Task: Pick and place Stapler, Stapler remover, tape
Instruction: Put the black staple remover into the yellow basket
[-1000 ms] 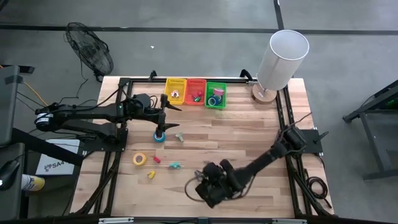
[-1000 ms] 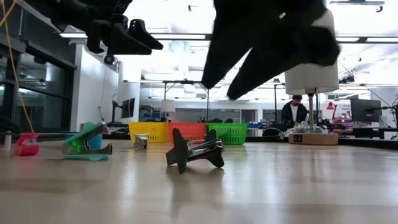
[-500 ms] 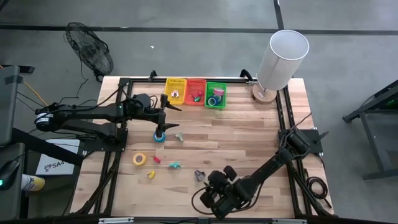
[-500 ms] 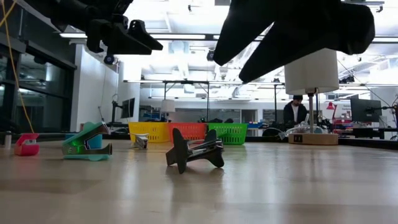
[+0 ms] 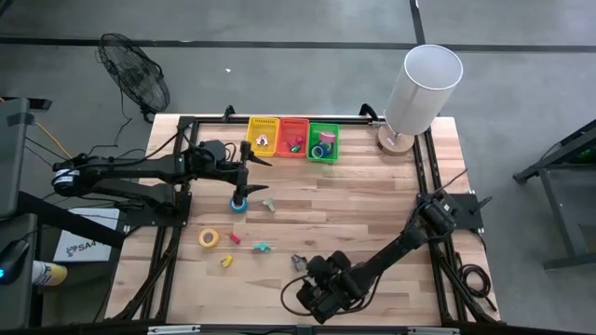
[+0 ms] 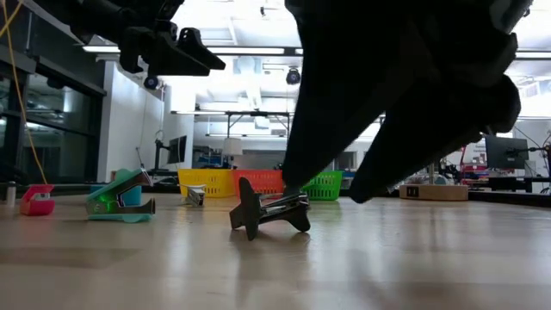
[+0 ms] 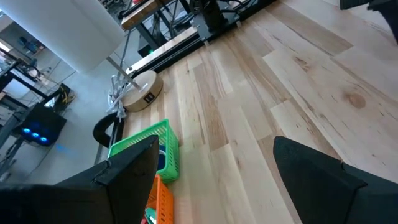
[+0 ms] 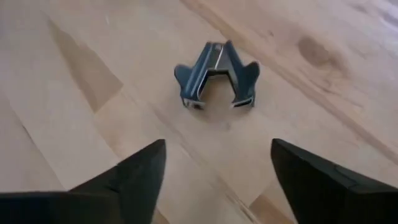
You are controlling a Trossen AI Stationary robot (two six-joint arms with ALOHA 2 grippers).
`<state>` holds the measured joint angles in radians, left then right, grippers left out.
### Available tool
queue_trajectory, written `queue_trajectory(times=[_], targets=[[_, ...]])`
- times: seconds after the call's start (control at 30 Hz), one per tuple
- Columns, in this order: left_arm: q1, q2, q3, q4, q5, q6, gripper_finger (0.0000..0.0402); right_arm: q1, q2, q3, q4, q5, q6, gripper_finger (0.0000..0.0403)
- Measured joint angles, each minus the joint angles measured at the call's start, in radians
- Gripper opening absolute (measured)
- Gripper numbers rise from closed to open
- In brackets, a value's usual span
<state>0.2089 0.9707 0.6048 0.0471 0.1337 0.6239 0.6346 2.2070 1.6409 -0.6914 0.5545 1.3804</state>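
I see my right gripper (image 8: 214, 171) hanging low over the wooden table (image 5: 372, 214), fingers spread wide and holding nothing — the small dark-blue metal staple remover (image 8: 216, 76) sits on the wood just ahead of it. My left gripper (image 7: 214, 165) waits wide apart near the green plastic basket (image 7: 149, 146).

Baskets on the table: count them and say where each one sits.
3, side by side along the table's far edge: the yellow basket nearest the left arm, the orange basket in the middle, the green basket nearest the lamp. None appears hidden.
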Motion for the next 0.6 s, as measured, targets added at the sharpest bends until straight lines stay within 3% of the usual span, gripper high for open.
queue_trajectory(times=[0.13,0.3,0.6], targets=[[0.000,0.000,0.000,0.000,0.002,0.000,0.0312,0.002,0.011,0.000,0.052,0.053,0.006,0.0314],[0.000,0.000,0.000,-0.001,0.007,0.000,0.0312,0.007,0.056,0.000,0.148,0.092,-0.054,0.0316],[0.000,0.000,0.000,-0.006,0.006,-0.001,0.0312,0.018,0.122,0.004,0.170,0.167,-0.025,0.0317]])
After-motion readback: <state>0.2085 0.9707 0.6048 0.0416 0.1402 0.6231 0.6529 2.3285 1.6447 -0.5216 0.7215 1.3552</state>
